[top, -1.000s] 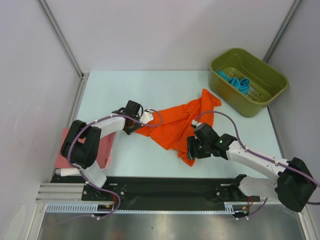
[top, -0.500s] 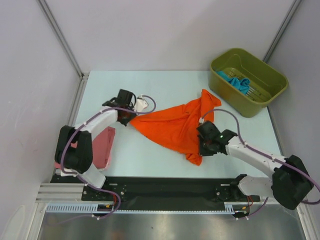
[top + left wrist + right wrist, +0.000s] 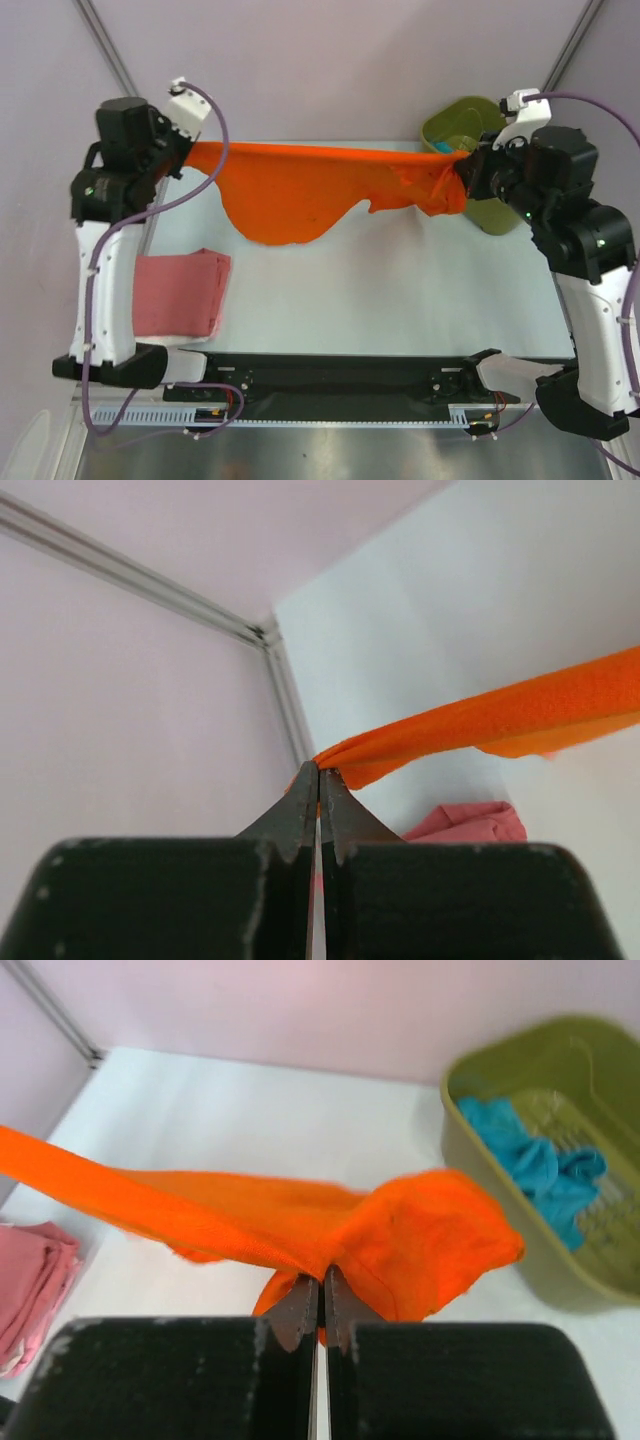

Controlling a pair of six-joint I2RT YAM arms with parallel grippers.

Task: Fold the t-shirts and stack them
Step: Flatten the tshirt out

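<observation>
The orange t-shirt [image 3: 300,185] hangs stretched in the air between both arms, high over the back of the table. My left gripper [image 3: 188,152] is shut on its left end [image 3: 345,752], and my right gripper [image 3: 466,172] is shut on its bunched right end [image 3: 420,1235]. The shirt's middle sags in a rounded flap. A folded pink t-shirt [image 3: 180,293] lies flat at the table's left side, seen also in the left wrist view [image 3: 470,823] and the right wrist view [image 3: 30,1280]. A teal-blue t-shirt [image 3: 535,1165] lies crumpled in the green bin [image 3: 600,1260].
The green bin [image 3: 450,125] stands at the back right corner, partly hidden behind my right arm. White walls with metal corner posts [image 3: 105,45] close in the back and sides. A black rail [image 3: 330,375] runs along the near edge.
Both grippers closed on the orange t-shirt's ends and rose from the table, moving apart. The shirt went from a crumpled heap on the table to a taut span in the air.
</observation>
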